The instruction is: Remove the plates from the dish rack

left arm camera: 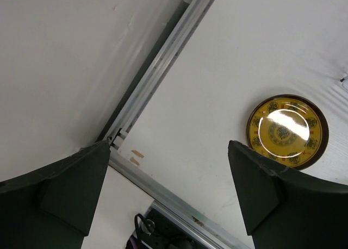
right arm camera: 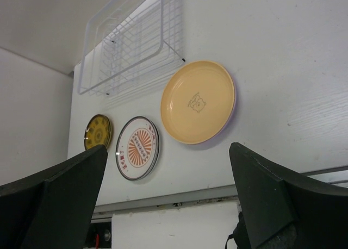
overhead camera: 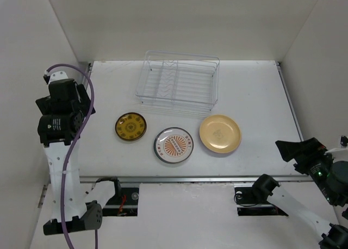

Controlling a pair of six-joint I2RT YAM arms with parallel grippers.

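Three plates block the middle of the table, lying flat in a row between the dish rack and the near edge: gold plate, orange-centred plate, tan-yellow plate, with narrow gaps between them. I have wide bare room toward the right edge and a narrower strip along the left edge. Walls close the left, far and right edges.

The left plate is gold-patterned; the middle plate, white with orange-red rays; the right plate, tan-yellow; the dish rack, white.
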